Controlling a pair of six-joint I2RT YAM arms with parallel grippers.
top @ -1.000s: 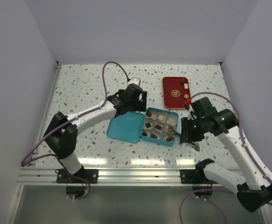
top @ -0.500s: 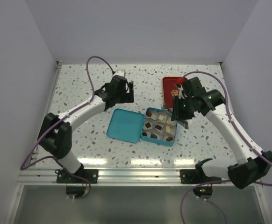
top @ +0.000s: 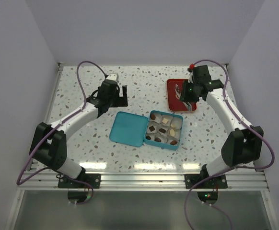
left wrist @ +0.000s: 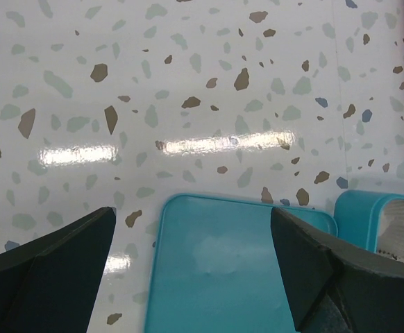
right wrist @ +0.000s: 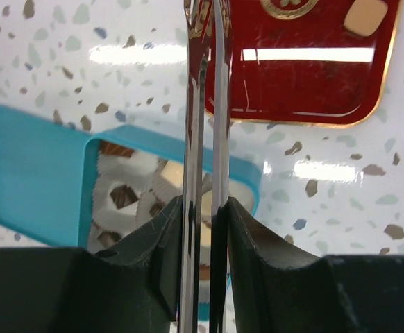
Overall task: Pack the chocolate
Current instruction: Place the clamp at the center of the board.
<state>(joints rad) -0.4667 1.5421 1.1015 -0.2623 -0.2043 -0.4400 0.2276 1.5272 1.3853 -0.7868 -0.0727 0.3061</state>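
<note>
The teal box (top: pixel 166 128) holds several chocolate pieces (top: pixel 161 130), dark, light brown and cream, in white paper cups. Its lid (top: pixel 129 128) lies flat to its left. My right gripper (top: pixel 184 92) is above the red tray (top: pixel 172 91), shut on metal tongs (right wrist: pixel 202 104) whose tips reach over the tray (right wrist: pixel 306 76). A cream square chocolate (right wrist: pixel 364 15) lies on the tray's right side. The box (right wrist: pixel 35 173) and a dark piece (right wrist: pixel 123 195) show below the tongs. My left gripper (top: pixel 118 98) is open and empty, behind the lid (left wrist: pixel 223 270).
The gold emblem (right wrist: pixel 289 5) marks the red tray. The box's edge with a paper cup (left wrist: pixel 398 222) shows at the right of the left wrist view. White walls close the table on three sides. Purple cables arc over both arms.
My right gripper with the tongs has swung from the box's near right corner back over the red tray. My left gripper has drawn back and to the left, away from the lid.
</note>
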